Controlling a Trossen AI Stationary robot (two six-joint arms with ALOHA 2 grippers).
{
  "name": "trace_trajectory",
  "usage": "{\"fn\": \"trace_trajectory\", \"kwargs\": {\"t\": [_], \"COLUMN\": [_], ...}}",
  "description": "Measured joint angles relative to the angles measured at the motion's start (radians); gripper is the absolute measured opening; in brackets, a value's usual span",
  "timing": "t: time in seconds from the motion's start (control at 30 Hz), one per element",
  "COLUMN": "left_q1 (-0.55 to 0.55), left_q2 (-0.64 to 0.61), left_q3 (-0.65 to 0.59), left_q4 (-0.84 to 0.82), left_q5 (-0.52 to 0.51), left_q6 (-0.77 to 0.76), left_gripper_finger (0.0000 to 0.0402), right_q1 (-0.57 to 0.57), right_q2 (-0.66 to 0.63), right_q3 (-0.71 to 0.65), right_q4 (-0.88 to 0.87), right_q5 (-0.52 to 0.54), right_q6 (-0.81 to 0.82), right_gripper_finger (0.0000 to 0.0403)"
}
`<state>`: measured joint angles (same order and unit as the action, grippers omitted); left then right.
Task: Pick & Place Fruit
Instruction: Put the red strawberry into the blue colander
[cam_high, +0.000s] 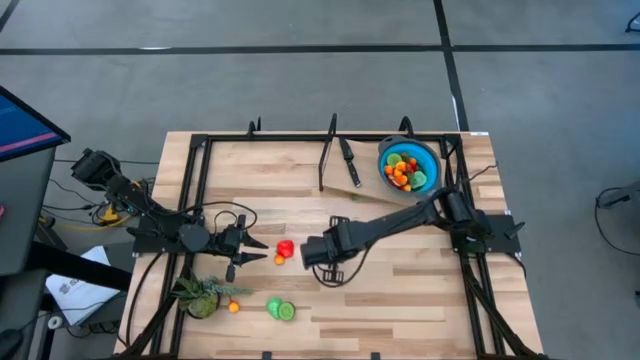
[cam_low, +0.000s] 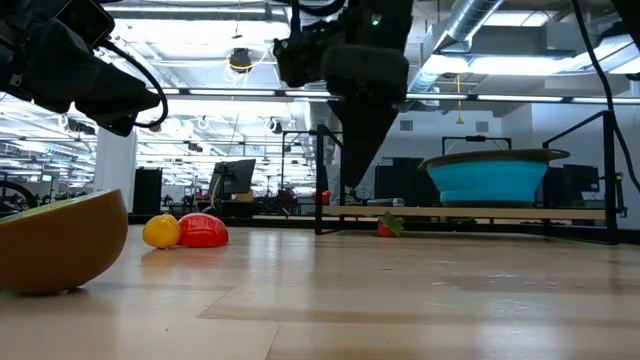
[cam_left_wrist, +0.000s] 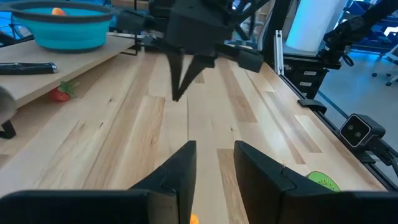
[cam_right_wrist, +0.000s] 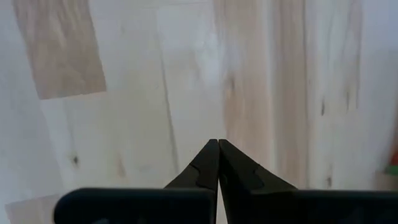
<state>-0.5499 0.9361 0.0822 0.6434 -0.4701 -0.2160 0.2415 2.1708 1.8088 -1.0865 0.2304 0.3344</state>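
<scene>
Right tool (cam_right_wrist: 217, 144) pinched together on nothing, hanging over bare table (cam_high: 400, 280) mid-board, left tool (cam_high: 258, 252) parted and empty beside a red fruit (cam_high: 286, 247) and small orange one (cam_high: 279, 260), more fruit heaped in the blue bowl (cam_high: 425, 155) at the far corner

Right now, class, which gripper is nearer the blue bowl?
Right. The right gripper sits mid-table, its arm stretching back past the blue bowl. The left gripper lies farther away, beyond the red fruit.
</scene>
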Motion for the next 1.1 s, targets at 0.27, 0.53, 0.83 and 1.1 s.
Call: {"fn": "trace_trajectory", "kwargs": {"t": [0.27, 0.53, 0.83, 1.1], "left_q1": [0.000, 0.000, 0.000, 0.000], "left_q2": [0.000, 0.000, 0.000, 0.000], "left_q3": [0.000, 0.000, 0.000, 0.000], "left_q4": [0.000, 0.000, 0.000, 0.000], "left_q5": [0.000, 0.000, 0.000, 0.000], "left_q6": [0.001, 0.002, 0.002, 0.028], "left_gripper_finger": [0.0103, 0.0103, 0.0103, 0.0103], "right_q1": [0.095, 0.218, 0.394, 0.515], "right_q2": [0.000, 0.000, 0.000, 0.000], "right_q3": [0.000, -0.001, -0.001, -0.006], "right_q4": [0.008, 0.062, 0.047, -0.143], "right_q5": [0.004, 0.059, 0.214, 0.476], "right_q6": [0.154, 0.344, 0.767, 1.173], "right_gripper_finger": [0.0000, 0.0000, 0.0000, 0.0000]}}
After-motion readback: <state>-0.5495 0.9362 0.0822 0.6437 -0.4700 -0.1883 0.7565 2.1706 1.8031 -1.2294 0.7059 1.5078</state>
